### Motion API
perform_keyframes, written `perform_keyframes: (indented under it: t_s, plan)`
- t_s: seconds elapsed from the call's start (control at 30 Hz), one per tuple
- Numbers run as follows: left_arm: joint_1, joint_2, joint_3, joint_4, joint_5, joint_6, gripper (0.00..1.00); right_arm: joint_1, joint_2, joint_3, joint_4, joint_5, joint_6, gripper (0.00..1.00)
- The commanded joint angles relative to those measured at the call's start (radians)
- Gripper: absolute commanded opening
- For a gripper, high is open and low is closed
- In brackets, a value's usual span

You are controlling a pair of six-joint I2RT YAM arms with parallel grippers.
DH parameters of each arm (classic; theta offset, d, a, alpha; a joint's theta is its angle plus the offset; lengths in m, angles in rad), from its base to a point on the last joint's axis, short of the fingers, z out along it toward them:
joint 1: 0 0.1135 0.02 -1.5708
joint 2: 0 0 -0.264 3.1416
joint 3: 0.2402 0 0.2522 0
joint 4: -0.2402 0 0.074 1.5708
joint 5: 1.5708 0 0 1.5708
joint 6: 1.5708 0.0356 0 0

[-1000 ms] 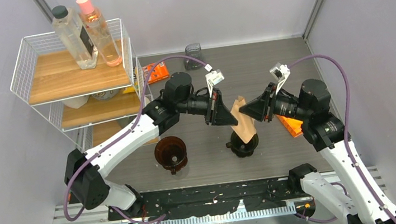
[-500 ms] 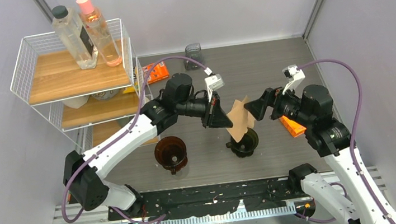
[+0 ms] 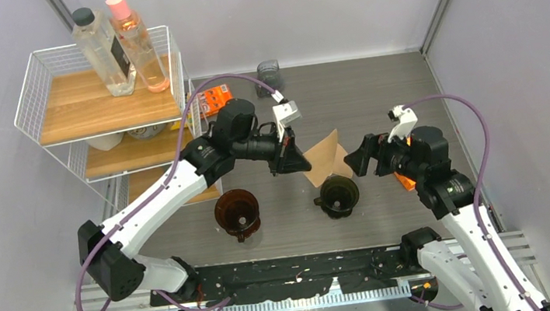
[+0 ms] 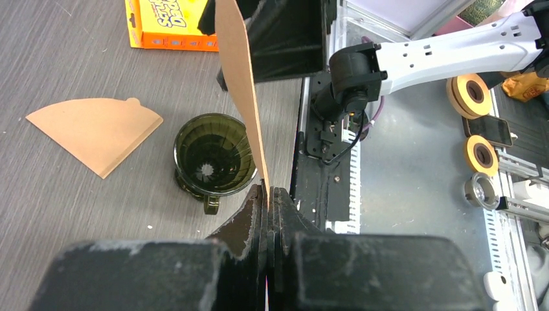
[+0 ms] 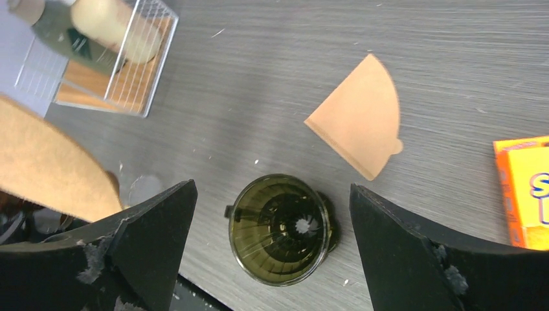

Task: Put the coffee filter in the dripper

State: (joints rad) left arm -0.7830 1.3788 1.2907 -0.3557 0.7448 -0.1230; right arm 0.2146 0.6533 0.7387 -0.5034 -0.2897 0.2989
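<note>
My left gripper [image 3: 293, 158] is shut on the edge of a brown paper coffee filter [image 3: 322, 159], holding it in the air just up and left of the dark green dripper [image 3: 336, 194]. In the left wrist view the filter [image 4: 238, 84] stands edge-on from the shut fingertips [image 4: 267, 192], with the dripper [image 4: 210, 155] below, nothing in it. My right gripper [image 3: 358, 159] is open beside the filter, touching nothing. In its own view the right gripper [image 5: 272, 188] hangs wide over the dripper [image 5: 281, 228]. A second filter [image 5: 359, 123] lies flat on the table.
A brown dripper [image 3: 237, 213] stands left of the green one. A wire shelf rack [image 3: 102, 105] with two bottles fills the back left. An orange box [image 3: 215, 100] lies by the rack, another [image 5: 526, 189] by the right arm. A dark cup [image 3: 268, 71] stands at the back.
The right gripper has let go of the filter, opened wide and drawn back to the right. The left gripper has carried the filter slightly left.
</note>
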Motion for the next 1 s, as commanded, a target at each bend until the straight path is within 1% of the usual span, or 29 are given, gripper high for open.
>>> perform_keyframes:
  t_s: [0.0, 0.13, 0.27, 0.37, 0.53, 0.63, 0.97]
  plan:
    - [0.004, -0.036, 0.028, 0.057, -0.003, -0.027, 0.00, -0.001, -0.034, -0.042, 0.138, -0.182, -0.038, 0.95]
    - [0.004, -0.063, -0.004, 0.115, -0.070, -0.082, 0.00, -0.001, -0.030, -0.063, 0.154, -0.284, -0.025, 0.96]
    - [0.004, -0.105, -0.051, 0.173, -0.128, -0.124, 0.00, -0.001, -0.054, -0.095, 0.179, -0.305, 0.004, 0.95]
    - [0.004, -0.121, -0.071, 0.175, -0.156, -0.124, 0.00, -0.001, -0.070, -0.094, 0.183, -0.306, 0.019, 0.95]
    - [0.004, -0.128, -0.083, 0.196, -0.135, -0.140, 0.00, -0.002, -0.102, -0.117, 0.265, -0.304, 0.094, 0.95]
    - [0.004, -0.128, -0.087, 0.210, -0.123, -0.153, 0.00, -0.001, -0.085, -0.135, 0.345, -0.350, 0.163, 0.95]
    - [0.004, -0.149, -0.118, 0.242, -0.083, -0.171, 0.00, -0.001, 0.002, -0.135, 0.374, -0.308, 0.200, 0.95]
